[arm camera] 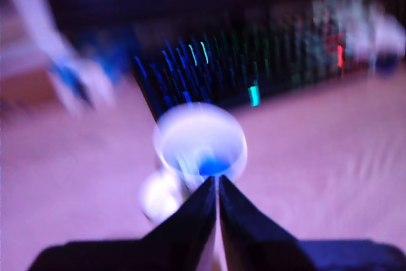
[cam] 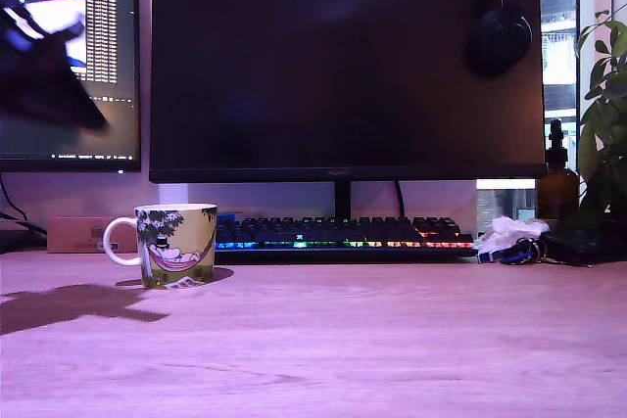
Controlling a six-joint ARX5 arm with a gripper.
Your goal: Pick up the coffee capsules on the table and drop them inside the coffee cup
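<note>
Wrist view, though blurred, shows the coffee cup (arm camera: 200, 144) directly beyond the gripper (arm camera: 217, 185), with a bright blue capsule (arm camera: 214, 167) and a paler shape inside it. Gripper jaws meet at the tips, holding nothing visible. Exterior view shows the cup (cam: 174, 244) near the desk's (cam: 392, 340) back edge, towards the exterior view's left; no capsules lie on the desk. Judgement: task appears essentially complete.

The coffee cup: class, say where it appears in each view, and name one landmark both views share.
Exterior view: the coffee cup stands on the desk at the picture's left, in front of the keyboard's left end.
Wrist view: the cup, blurred, is seen from above just beyond the gripper, with something blue inside.
Shared landmark: the rainbow-lit keyboard behind the cup.
</note>
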